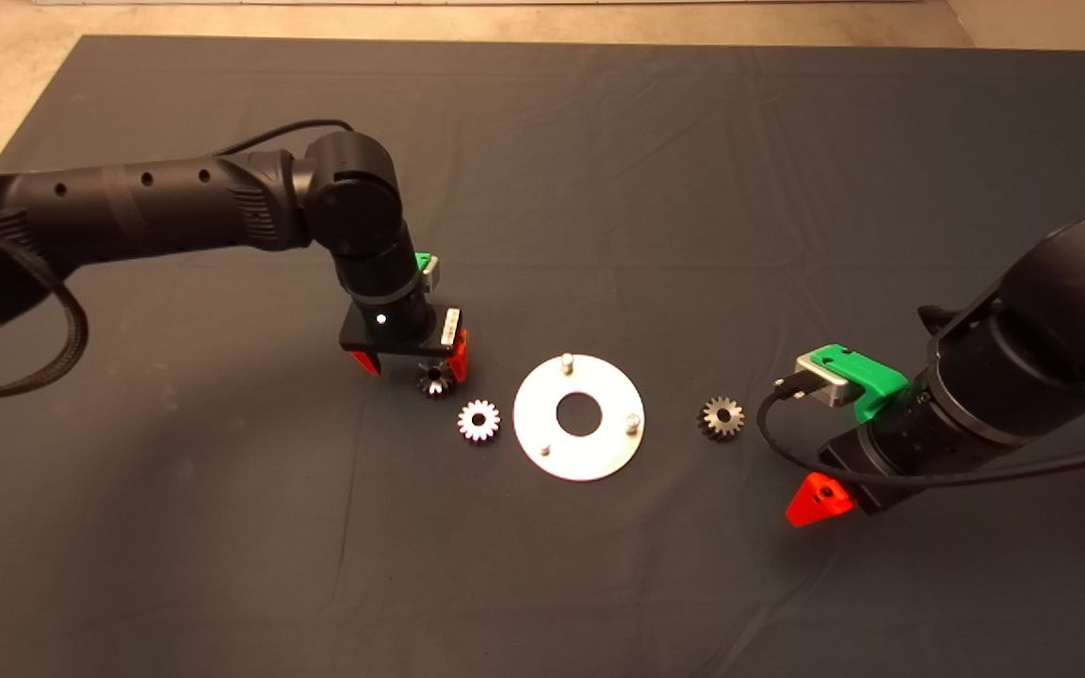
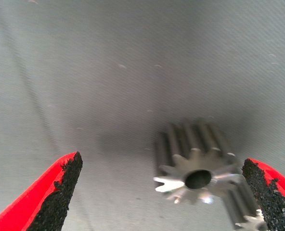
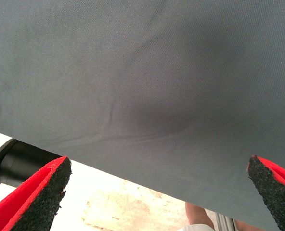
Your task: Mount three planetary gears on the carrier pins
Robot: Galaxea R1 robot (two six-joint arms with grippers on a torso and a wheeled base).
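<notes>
Jaws of the left gripper stand spread around one gear on the mat, left of the plate. Right gripper waits spread, right of it.

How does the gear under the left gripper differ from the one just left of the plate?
The gear under the left gripper lies between the open fingers of the left gripper; the gear beside the plate sits free on the mat. The first looks darker, the second brighter and nearer the plate. Both are small, toothed and off the pins.
</notes>
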